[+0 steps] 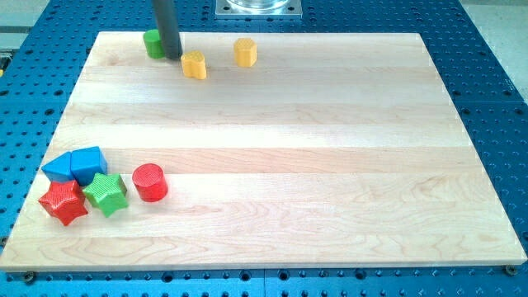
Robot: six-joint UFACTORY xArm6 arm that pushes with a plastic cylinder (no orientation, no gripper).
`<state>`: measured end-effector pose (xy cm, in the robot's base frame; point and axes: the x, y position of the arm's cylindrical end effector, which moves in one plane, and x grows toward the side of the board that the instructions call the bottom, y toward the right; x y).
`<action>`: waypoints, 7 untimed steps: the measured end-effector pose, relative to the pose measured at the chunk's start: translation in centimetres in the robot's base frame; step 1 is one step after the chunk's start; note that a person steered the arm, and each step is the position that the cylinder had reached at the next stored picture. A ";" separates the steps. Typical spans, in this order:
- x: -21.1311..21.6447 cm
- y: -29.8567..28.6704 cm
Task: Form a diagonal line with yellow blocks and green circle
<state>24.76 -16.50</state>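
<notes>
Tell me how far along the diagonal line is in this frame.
Partly there: the green circle, yellow block and second yellow block sit grouped near the view's top. In hand: my tip is against the green circle's right side. Left: the second yellow block breaks the line.

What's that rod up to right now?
My tip against green circle, view's top left. Two yellow blocks just right of it. Nothing in the way.
</notes>
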 end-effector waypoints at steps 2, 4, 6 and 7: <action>-3.1 -3.0; -1.9 5.3; -0.3 22.2; 1.9 22.3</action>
<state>26.62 5.76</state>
